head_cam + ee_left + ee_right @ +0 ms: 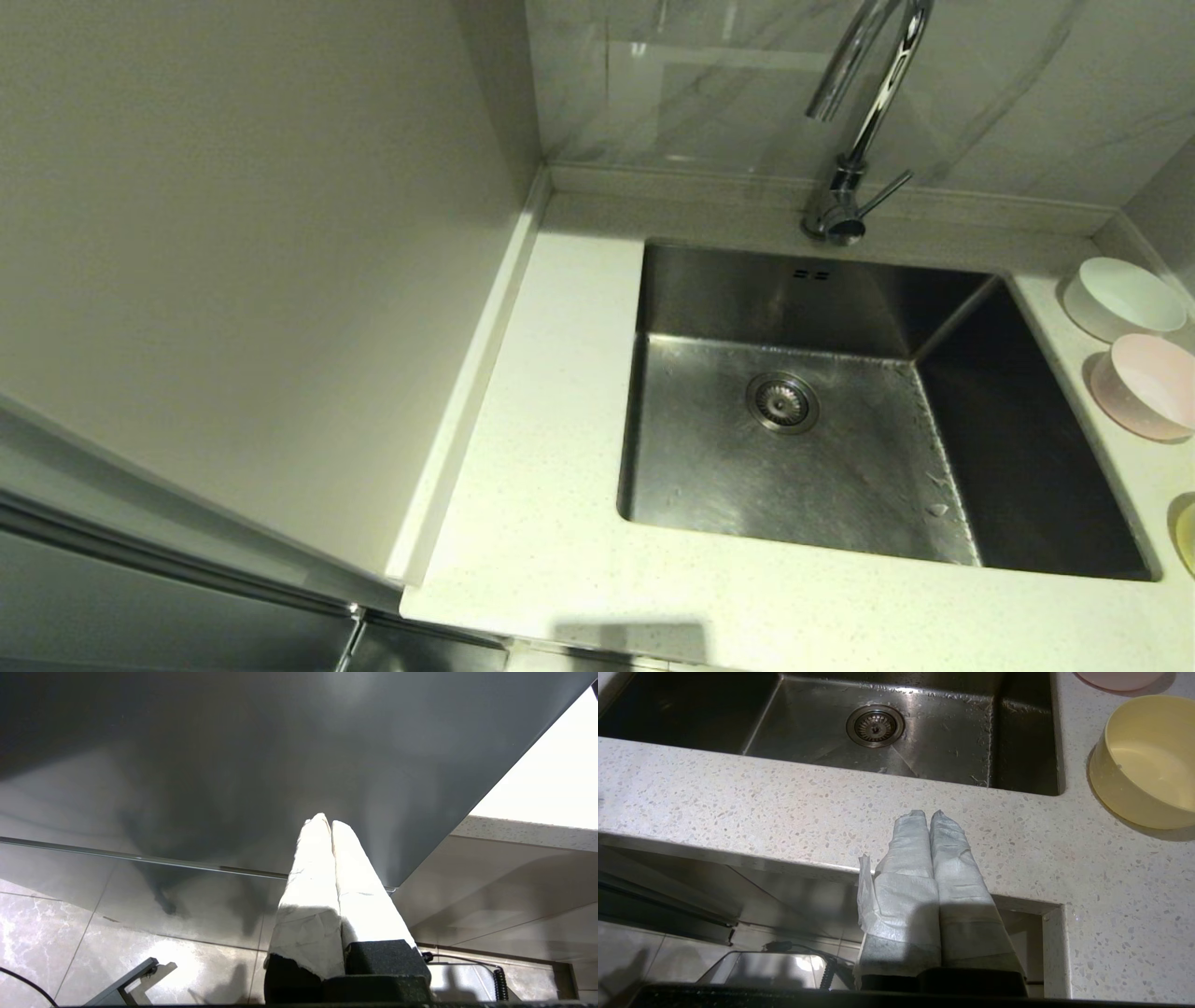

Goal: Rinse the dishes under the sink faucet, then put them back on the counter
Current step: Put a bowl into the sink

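The right tool (930,812) is closed, its two wrapped fingers pressed together and holding nothing; it hangs at the front edge of the surface (784,807), short of the sink (924,742). The left tool (325,820) is likewise closed and empty, parked low beside a grey cabinet panel, away from the work.

Beyond the right tool, the yellow-green bowl (1143,760) sits upright on the surface just right of the sink. In the head view it shows only as a sliver at the frame's edge, with the pink bowl (1146,385) and the white bowl (1123,297) lined up behind it toward the wall. The faucet (864,112) stands at the back rim; no water is visibly running, and the basin holds no dishes.

By my reading, the task has not started: all three bowls remain to be picked up, rinsed and returned.
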Available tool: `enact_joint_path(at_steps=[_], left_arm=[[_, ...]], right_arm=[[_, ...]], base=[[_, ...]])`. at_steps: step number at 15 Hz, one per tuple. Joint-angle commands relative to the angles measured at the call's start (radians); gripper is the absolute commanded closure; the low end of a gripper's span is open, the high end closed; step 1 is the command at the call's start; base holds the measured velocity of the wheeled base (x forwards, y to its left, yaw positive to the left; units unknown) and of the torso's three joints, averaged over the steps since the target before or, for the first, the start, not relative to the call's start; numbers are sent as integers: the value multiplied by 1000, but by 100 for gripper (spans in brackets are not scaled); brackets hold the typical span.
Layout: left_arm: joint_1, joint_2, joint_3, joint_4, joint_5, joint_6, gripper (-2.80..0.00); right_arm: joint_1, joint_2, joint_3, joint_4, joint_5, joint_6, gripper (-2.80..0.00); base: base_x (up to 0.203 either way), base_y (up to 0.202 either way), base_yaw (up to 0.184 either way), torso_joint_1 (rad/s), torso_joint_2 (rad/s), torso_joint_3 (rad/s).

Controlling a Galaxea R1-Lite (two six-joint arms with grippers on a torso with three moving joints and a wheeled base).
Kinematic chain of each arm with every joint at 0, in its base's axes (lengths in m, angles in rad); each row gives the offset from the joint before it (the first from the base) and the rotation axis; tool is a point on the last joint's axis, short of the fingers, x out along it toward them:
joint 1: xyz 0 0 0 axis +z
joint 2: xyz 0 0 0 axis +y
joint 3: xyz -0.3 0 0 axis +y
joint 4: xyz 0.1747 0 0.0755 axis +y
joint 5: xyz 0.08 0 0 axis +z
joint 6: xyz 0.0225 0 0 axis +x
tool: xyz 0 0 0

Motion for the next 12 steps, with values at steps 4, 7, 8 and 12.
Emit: enact_joint_path(at_steps=[4, 7, 8, 12], left_arm=[[0, -2, 0, -1, 0, 0, 0], [0, -2, 0, -1, 0, 0, 0], [0, -2, 0, -1, 0, 0, 0], [0, -2, 0, -1, 0, 0, 0]], right_arm=[[0, 0, 0, 2, 6, -8, 0], [0, 10, -102, -9, 18, -7, 0], [1, 44, -169, 7, 27, -5, 0], [1, 337, -440, 35, 1, 1, 0]], base=[[0, 0, 0, 0, 0, 0], [0, 0, 0, 0, 0, 0], [0, 0, 0, 0, 0, 0], [0, 0, 0, 0, 0, 0]])
